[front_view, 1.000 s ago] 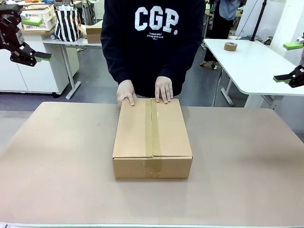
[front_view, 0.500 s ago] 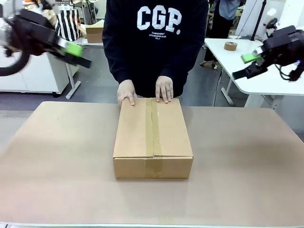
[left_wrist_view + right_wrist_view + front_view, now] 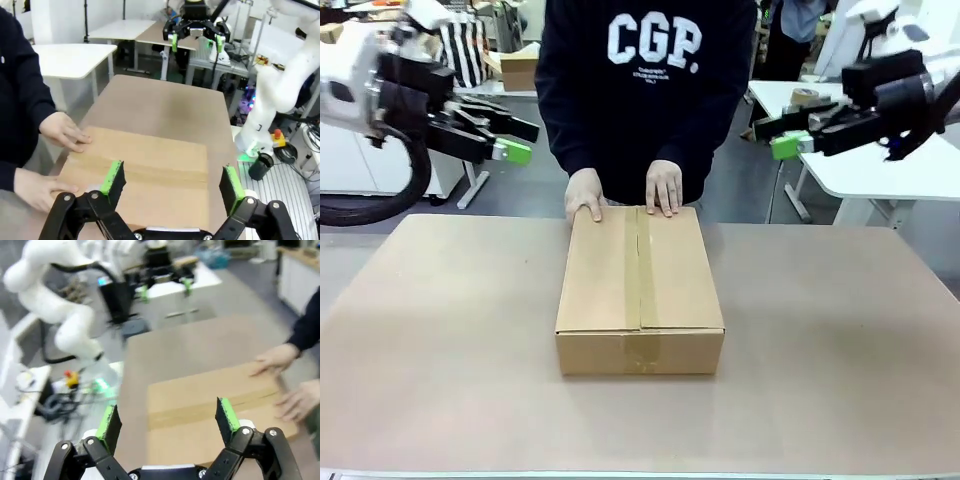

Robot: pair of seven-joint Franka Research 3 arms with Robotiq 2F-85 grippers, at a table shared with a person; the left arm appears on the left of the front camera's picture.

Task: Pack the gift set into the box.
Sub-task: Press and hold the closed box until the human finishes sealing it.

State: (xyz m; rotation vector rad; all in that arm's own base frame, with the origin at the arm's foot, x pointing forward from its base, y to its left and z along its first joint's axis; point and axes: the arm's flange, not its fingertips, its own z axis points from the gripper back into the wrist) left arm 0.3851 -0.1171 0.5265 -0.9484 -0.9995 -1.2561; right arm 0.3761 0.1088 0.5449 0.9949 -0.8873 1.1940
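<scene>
1. Sitting in the middle of the tan table, the box has its top flaps shut, and a band of brown tape runs down the centre seam and over the near face.
2. The person stands at the far side in a dark sweatshirt with white letters, both palms flat on the far edge of the box top. One hand covers the far corner on the robot's left, and the other hand lies just right of the seam.
3. The left gripper hangs in the air to the left of the person, higher than the box and apart from it, its fingers pointing toward the middle. Its jaws are spread wide and hold nothing (in the left wrist view the green pads stand apart with the box top lying below them).
4. The right gripper mirrors it on the other side, raised, clear of the box and pointing inward. Its jaws are likewise spread and empty (the right wrist view, somewhat blurred, looks down on the taped box top, with the person's hands on its edge at the picture's right).
5. Behind the right arm, a roll of tape lies on a white table. A black-and-white striped bag stands on a bench far left.
</scene>
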